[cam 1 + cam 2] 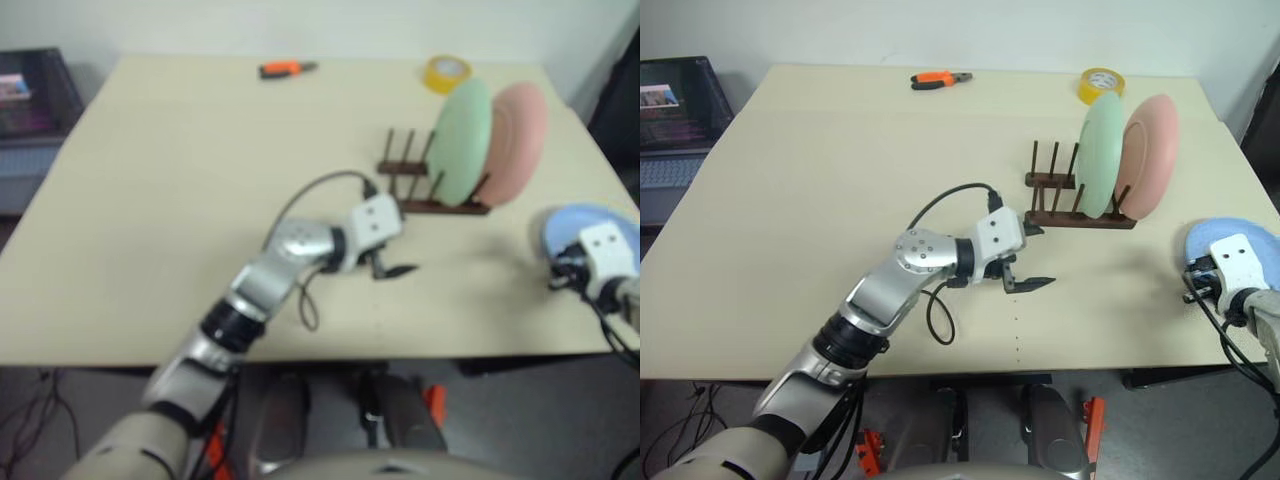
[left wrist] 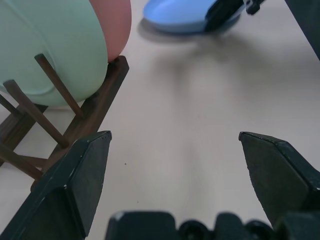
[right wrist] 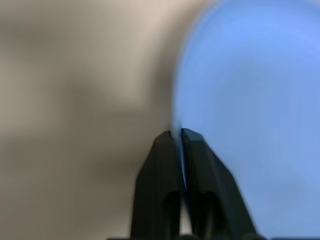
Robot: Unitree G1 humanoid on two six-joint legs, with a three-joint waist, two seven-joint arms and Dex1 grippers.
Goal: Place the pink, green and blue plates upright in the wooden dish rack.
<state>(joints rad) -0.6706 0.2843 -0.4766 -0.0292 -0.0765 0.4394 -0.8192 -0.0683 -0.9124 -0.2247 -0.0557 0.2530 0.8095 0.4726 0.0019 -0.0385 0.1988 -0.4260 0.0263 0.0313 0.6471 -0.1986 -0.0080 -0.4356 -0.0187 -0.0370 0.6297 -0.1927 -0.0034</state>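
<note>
Right gripper [image 3: 180,137] pinches blue plate [image 1: 1240,240] rim at table [image 1: 820,200] edge; left gripper [image 1: 1025,270], fingers spread, idles at rack's [image 1: 1055,190] seven o'clock.

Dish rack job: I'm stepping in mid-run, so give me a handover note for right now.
Left gripper: open, empty, beside the wooden dish rack.
Right gripper: shut on the blue plate's rim at the table's right edge.
Done: green plate and pink plate stand upright in the rack.
Left: bring the blue plate over and stand it between the free pegs.

green plate [image 1: 1101,153], pink plate [image 1: 1147,156] upright in wooden rack [image 1: 1065,205]; blue plate [image 1: 1240,248] seemingly flat, table's right edge.
</note>
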